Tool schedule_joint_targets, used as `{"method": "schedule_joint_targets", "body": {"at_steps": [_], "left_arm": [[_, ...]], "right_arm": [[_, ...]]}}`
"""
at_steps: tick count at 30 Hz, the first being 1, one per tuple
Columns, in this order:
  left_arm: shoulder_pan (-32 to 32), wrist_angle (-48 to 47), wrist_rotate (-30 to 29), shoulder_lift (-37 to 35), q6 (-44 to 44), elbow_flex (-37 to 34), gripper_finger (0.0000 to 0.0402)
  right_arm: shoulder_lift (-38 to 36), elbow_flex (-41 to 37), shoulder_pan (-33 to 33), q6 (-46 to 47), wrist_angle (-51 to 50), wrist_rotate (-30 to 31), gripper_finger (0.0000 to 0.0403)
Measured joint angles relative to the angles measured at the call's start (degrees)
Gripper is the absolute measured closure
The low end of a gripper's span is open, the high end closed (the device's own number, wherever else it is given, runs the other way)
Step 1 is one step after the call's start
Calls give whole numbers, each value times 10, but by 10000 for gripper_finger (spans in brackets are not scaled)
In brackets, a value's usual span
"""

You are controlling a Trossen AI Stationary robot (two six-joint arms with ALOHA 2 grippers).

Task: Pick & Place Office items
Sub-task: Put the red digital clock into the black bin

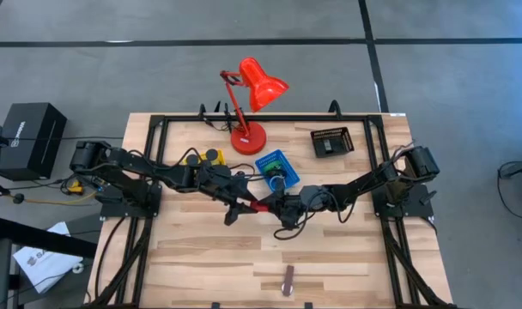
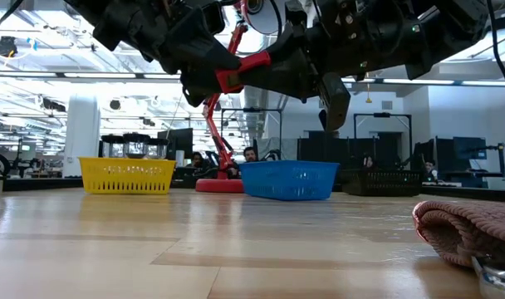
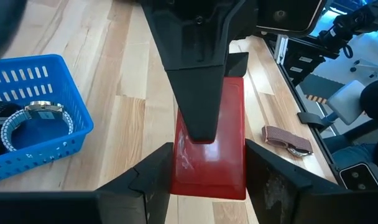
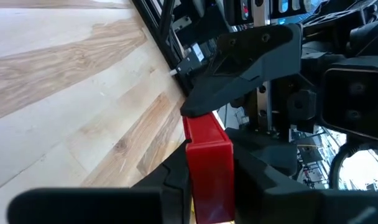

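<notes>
Two black jointed arms, trailing black cables; each hand has matte, angular, wedge-shaped fingers.

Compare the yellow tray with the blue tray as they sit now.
The yellow tray stands left of the red lamp's base; the blue tray stands right of it. In the overhead view the yellow tray is mostly hidden behind black discs, while the blue tray shows open, holding a silvery ring. Both are mesh trays on the table.

Both arms mid-table, left tool & right tool tip-to-tip, right clamped, left opening.
</notes>
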Motion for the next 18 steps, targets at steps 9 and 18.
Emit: {"method": "schedule_joint_targets", "body": {"at_steps": [9,18], "left_arm": [[0,6,-5,0,3,0,196],[1,8,-14,0,3,0,196]], "right_arm": [[0,0,0,18,-4,-1,337],[0,1,0,41,-36,-1,337]]}}
